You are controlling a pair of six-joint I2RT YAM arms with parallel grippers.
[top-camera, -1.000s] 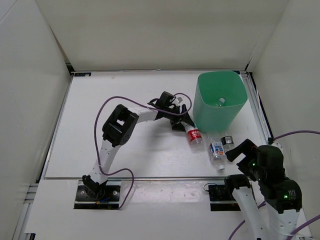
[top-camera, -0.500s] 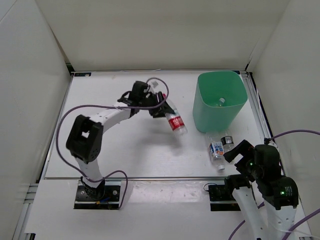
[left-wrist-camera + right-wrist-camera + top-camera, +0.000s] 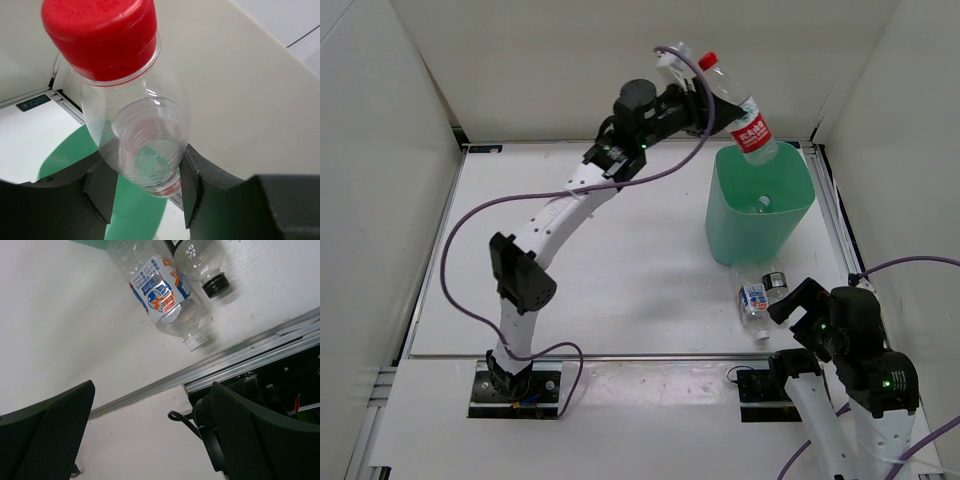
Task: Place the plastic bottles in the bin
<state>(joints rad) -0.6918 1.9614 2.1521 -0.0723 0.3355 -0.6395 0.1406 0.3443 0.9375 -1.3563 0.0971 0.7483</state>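
Up from the table (image 3: 570,290), left gripper (image 3: 145,192) clamps the red-capped bottle (image 3: 742,110) over the far-right bin (image 3: 750,235); it looks light, slick, crushable, best gripped mid-body. Right gripper (image 3: 150,440) gapes empty.

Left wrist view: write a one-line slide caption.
Left gripper clamps the red-capped bottle above the green bin.

Label print on the red-capped bottle (image 3: 738,106) and the blue-white labelled bottle (image 3: 160,292) is too small to read.
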